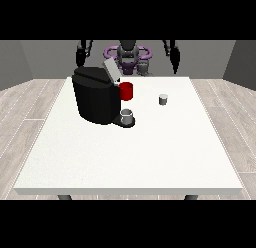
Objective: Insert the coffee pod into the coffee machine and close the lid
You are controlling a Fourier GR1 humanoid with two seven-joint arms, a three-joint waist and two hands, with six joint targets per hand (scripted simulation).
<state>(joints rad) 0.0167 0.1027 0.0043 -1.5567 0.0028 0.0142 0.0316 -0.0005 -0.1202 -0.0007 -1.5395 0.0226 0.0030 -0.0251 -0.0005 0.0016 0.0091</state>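
Coffee pod [163,99]: small grey cylinder, upright on the white bench [130,157], well apart from the coffee machine [95,96] toward the view's right. Machine is a black, rounded block, its grey lid [111,71] tilted up; a red cup [126,91] touches its side toward the view's right, a grey cup [127,115] sits on its tray. Nothing grasped yet. My hand at the view's right [175,59] and the one at the view's left [80,56] hang raised beyond the machine, holding nothing; finger spread I cannot tell. Next, I judge: reach for the pod.
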